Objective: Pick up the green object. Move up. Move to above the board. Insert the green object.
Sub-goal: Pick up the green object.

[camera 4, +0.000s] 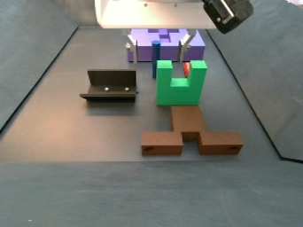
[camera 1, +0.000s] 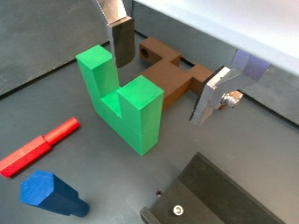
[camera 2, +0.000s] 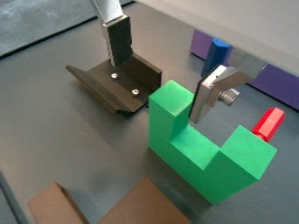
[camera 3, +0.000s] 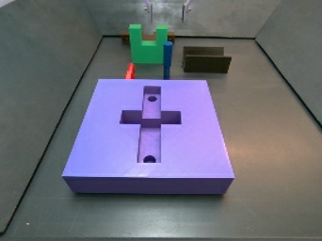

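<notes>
The green object point(camera 1: 122, 101) is a bright green U-shaped piece standing on the dark floor with its prongs up. It shows in both wrist views point(camera 2: 198, 149) and both side views point(camera 3: 151, 41) point(camera 4: 180, 83). My gripper point(camera 1: 163, 70) is open and empty. It hangs above the floor just beside the green object, and nothing is between the fingers point(camera 2: 119, 42). It also shows in a wrist view point(camera 2: 166, 68) and at the top of a side view point(camera 3: 168, 12). The board point(camera 3: 113, 141) is a large purple slab with a cross-shaped recess, away from the gripper point(camera 4: 151, 43).
A brown blocky piece point(camera 1: 173, 77) lies on the floor beyond the green object point(camera 4: 190, 135). The dark fixture point(camera 2: 114, 83) stands to one side point(camera 3: 205, 59) point(camera 4: 112, 86). A red piece point(camera 1: 35, 149) and a blue post point(camera 3: 165, 56) lie between the green object and the board.
</notes>
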